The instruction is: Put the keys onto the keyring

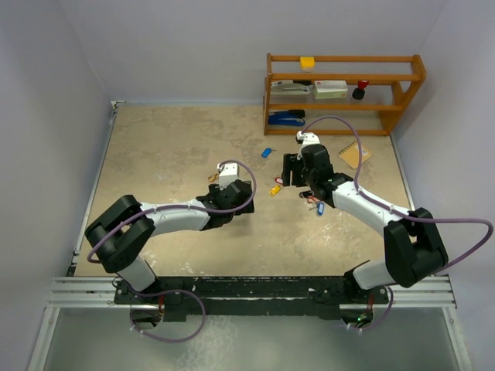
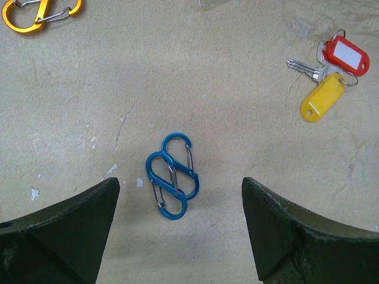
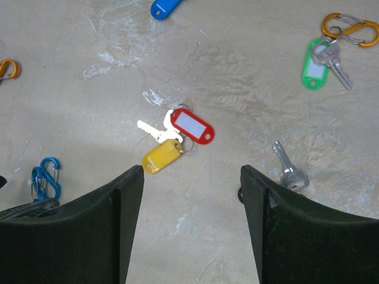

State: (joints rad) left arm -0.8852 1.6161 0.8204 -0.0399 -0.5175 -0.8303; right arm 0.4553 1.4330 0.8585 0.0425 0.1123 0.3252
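While right claw [image 3: 190, 173] gapes, keys [image 3: 192, 125] rest.

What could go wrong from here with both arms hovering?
1. Two blue clips overlap between the open left jaws; closing may lift both.
2. The red tag and yellow tag lie bunched together ahead of the open right jaws; grabbing one could drag the other.
3. Another key lies close beside those jaws; descending may knock it.

Metal keys [image 3: 151, 129], glossy plastic tags [image 3: 192, 125]
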